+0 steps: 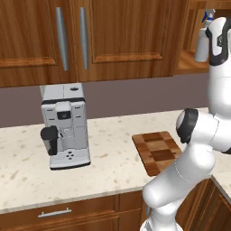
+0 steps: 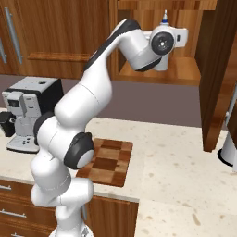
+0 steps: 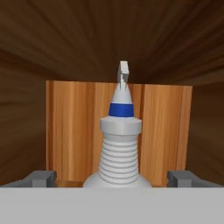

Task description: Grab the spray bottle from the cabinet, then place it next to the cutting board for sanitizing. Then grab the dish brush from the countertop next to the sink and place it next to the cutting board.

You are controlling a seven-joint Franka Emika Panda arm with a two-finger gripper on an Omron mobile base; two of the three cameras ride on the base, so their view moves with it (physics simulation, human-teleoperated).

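The spray bottle (image 3: 120, 144) stands upright on the wooden shelf of the open cabinet (image 2: 152, 76), its white-and-blue nozzle pointing up. My gripper (image 3: 113, 178) is open and reaches into the cabinet. One fingertip (image 3: 41, 177) sits on each side of the bottle's shoulder, with a gap on both sides. In the left base view the bottle (image 1: 201, 45) shows just beside my wrist. In the right base view my hand covers most of the bottle (image 2: 161, 65). The chequered cutting board (image 1: 158, 151) (image 2: 107, 159) lies on the countertop (image 1: 113, 135) below. The dish brush and the sink are out of view.
A grey coffee machine (image 1: 65, 126) (image 2: 28, 113) stands on the counter left of the board. The cabinet's open door (image 2: 217, 69) hangs to the right of the shelf. A pale grey object (image 2: 229, 150) sits at the right edge. Closed wall cabinets (image 1: 90, 40) fill the left.
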